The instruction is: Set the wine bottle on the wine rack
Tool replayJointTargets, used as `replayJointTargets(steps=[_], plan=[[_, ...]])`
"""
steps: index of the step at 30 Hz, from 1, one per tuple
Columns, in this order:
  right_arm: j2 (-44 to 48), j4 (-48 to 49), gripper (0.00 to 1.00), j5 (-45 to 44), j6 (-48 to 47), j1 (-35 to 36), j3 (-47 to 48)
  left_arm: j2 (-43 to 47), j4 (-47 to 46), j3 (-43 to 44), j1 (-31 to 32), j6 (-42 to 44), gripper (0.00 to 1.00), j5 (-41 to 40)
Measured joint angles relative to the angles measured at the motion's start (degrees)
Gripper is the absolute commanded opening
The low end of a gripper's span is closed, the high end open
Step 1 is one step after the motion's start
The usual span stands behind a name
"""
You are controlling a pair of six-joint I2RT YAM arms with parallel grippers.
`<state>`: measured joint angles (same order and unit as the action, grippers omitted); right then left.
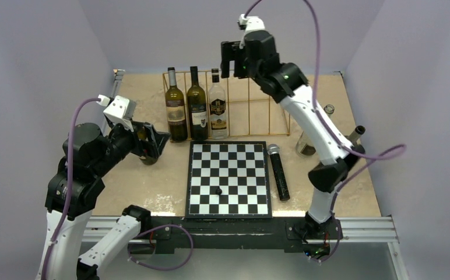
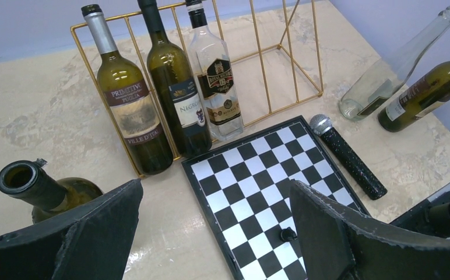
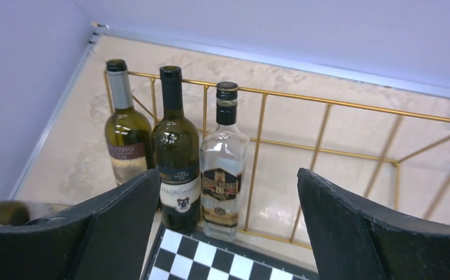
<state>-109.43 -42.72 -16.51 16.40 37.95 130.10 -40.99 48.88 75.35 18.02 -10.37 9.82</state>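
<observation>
Left wrist: left gripper (image 2: 215, 189) spread, seemingly beside wine bottle (image 2: 45, 191); right gripper (image 3: 228, 175) spread.

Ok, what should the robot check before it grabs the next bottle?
1. Left fingers open and empty: ok.
2. Green bottle between them: not ok, it is outside the gap, beside one finger.
3. Free slots in the wine rack: ok, its right part is empty.
4. Right fingers open, holding nothing: ok.
5. Liquid inside the uncapped green bottle: cannot tell.
</observation>
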Motion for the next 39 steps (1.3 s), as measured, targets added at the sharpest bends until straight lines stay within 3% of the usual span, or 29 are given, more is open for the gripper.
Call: replayJointTargets(steps=[6, 14, 22, 26, 39], plan=[[17.8, -5.2, 0.88, -7.2, -2.0, 0.1, -8.3, 0.6, -1.0, -1.3, 0.0, -0.2, 0.99, 0.5], [32.7, -14.0, 0.89, -23.1, -4.6, -1.1, -21.8, 0.6, -1.3, -2.3, 0.0, -0.8, 0.99, 1.8], [40.1, -15.4, 0.86, -23.0, -2.7, -10.7, -35.2, 0.5, -1.9, -2.9, 0.0, -1.5, 0.99, 3.4], [43.3, -14.1, 0.78, -21.9, 0.1, -13.9, -43.7, 0.1, -2.0, -3.0, 0.0, -1.6, 0.99, 3.7], [47.9, 1.6, 0.63, -18.8, 6.2, -22.9, -61.9, -0.8, -2.1, -3.0, 0.0, -1.6, 0.99, 4.4]])
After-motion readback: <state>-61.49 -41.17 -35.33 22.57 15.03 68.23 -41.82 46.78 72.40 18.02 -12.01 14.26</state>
